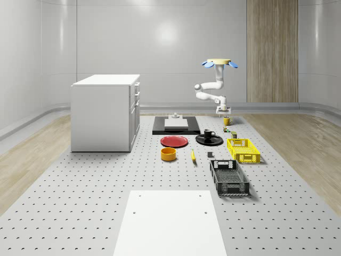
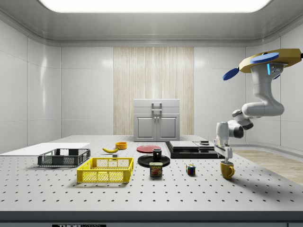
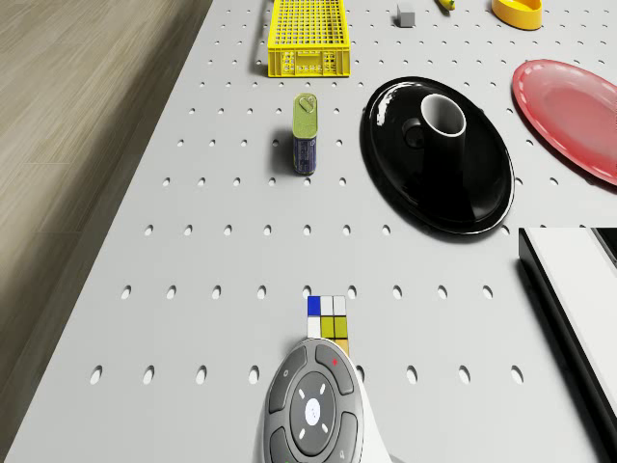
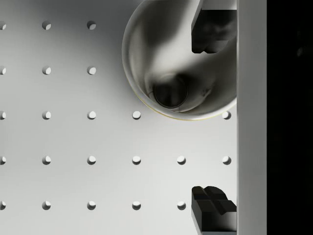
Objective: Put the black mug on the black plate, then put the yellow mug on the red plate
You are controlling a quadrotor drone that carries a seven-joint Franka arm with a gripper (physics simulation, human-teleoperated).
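Observation:
The black mug (image 1: pixel 209 133) (image 2: pixel 156 153) (image 3: pixel 442 115) stands upright on the black plate (image 1: pixel 215 141) (image 2: pixel 163 161) (image 3: pixel 477 188). Beside it the red plate (image 1: pixel 174 141) (image 2: pixel 148 148) (image 3: pixel 569 101) lies bare. At the far right of the table stands the yellow mug (image 1: pixel 226 121) (image 2: pixel 227 170) (image 4: pixel 166 58). The drone (image 1: pixel 218 63) (image 2: pixel 270 59) hovers above that corner with its arm hanging down. My gripper (image 1: pixel 225 112) (image 2: pixel 227 154) (image 4: pixel 213 120) is open just over the yellow mug. In the wrist view one finger (image 4: pixel 210 29) is over the mug's inside and the other lies outside its rim.
A black base with a white-grey device on it stands well to the left of the yellow mug. A Rubik's cube (image 2: pixel 190 169) (image 3: pixel 328 318) and a can (image 2: pixel 155 169) (image 3: pixel 305 133) stand nearby. Further forward are a yellow basket (image 1: pixel 243 150), black basket (image 1: pixel 229 177), banana (image 1: pixel 193 155), yellow bowl (image 1: pixel 168 154) and white cabinet (image 1: pixel 106 112).

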